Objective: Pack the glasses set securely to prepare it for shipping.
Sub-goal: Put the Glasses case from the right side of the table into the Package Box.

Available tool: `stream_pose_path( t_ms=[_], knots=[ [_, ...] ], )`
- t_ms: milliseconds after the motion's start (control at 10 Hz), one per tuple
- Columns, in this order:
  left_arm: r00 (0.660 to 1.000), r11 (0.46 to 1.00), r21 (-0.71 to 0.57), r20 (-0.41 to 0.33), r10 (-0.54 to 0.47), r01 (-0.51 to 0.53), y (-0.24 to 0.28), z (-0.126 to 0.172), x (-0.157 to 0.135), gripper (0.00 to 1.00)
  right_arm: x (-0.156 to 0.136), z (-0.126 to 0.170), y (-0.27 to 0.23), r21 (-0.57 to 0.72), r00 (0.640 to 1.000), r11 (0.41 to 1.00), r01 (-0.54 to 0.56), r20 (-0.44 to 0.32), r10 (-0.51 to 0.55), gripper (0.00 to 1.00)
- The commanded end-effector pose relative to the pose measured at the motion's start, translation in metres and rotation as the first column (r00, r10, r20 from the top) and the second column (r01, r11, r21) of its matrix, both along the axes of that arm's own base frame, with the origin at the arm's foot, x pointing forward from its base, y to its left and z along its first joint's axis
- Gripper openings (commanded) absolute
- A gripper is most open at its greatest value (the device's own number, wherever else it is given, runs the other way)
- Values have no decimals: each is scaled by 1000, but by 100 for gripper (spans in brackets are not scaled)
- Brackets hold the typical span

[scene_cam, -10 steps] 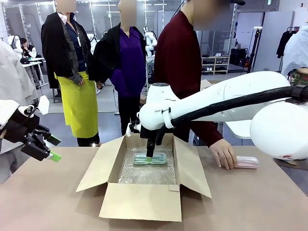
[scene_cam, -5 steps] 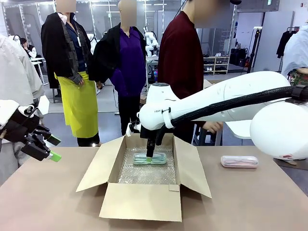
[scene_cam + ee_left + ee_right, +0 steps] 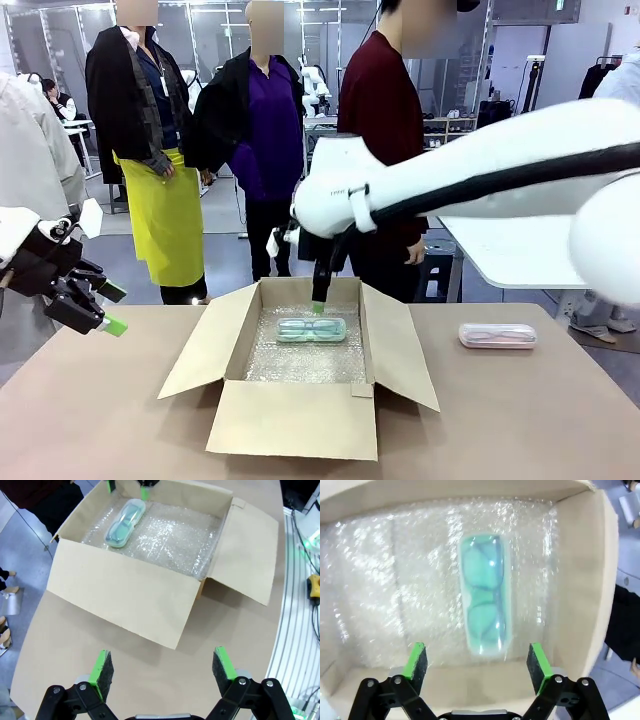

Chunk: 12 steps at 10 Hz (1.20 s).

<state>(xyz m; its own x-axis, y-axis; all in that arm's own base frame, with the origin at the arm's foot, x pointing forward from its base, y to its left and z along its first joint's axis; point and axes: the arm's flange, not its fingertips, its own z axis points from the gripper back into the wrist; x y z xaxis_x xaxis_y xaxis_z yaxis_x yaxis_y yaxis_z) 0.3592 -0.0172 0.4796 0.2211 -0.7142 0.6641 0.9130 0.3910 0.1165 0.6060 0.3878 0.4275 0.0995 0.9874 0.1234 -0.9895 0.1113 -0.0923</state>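
Note:
The mint-green case (image 3: 311, 329) with dark-framed glasses lies flat on the bubble wrap inside the open cardboard box (image 3: 300, 415). My right gripper (image 3: 320, 300) hangs open just above it, touching nothing; in its wrist view the mint-green case (image 3: 485, 602) lies beyond the right gripper (image 3: 477, 662). The pale pink case (image 3: 497, 336) rests on the table to the right of the box. My left gripper (image 3: 114, 308) hovers open and empty at the far left. The left wrist view looks down past the left gripper (image 3: 162, 669) at the box (image 3: 125, 595) and the mint-green case (image 3: 125, 521).
The box's four flaps (image 3: 405, 350) are spread outward. A person in a dark red top (image 3: 385, 130) stands behind the table's far side. Bare brown tabletop (image 3: 520, 420) lies in front of and to both sides of the box. A white table (image 3: 510, 255) stands at the back right.
My right gripper has lifted up off the mint-green case, which stays in the box. The person's hand left the pink case on the table and drew back. The left arm stayed put.

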Motion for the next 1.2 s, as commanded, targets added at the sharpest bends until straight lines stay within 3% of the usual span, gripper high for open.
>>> stream_pose_path(
  t_ms=[0, 100, 300, 600, 700, 1100],
  knots=[
    [1000, 999, -21, 6, -24, 24, 2, 1, 1, 100, -50, 35, -31, 0, 999, 999, 35, -14, -35, 100],
    [1000, 999, -21, 6, -24, 24, 2, 1, 1, 100, -65, 48, -44, 16, 997, 1000, 23, -70, -22, 100],
    [1000, 999, -21, 6, -24, 24, 2, 1, 1, 100, -84, 71, -85, -13, 1000, 1000, 2, -13, -3, 100],
    [1000, 999, -21, 6, -24, 24, 2, 1, 1, 100, -99, 64, -165, 22, 995, 995, -94, -11, 94, 100],
    [1000, 999, -21, 6, -24, 24, 2, 1, 1, 100, -109, 62, -199, 49, 992, 990, -129, 20, 128, 100],
    [1000, 999, -21, 6, -24, 24, 2, 1, 1, 100, -138, 68, -261, -3, 997, 998, -70, 41, 70, 100]
  ],
)
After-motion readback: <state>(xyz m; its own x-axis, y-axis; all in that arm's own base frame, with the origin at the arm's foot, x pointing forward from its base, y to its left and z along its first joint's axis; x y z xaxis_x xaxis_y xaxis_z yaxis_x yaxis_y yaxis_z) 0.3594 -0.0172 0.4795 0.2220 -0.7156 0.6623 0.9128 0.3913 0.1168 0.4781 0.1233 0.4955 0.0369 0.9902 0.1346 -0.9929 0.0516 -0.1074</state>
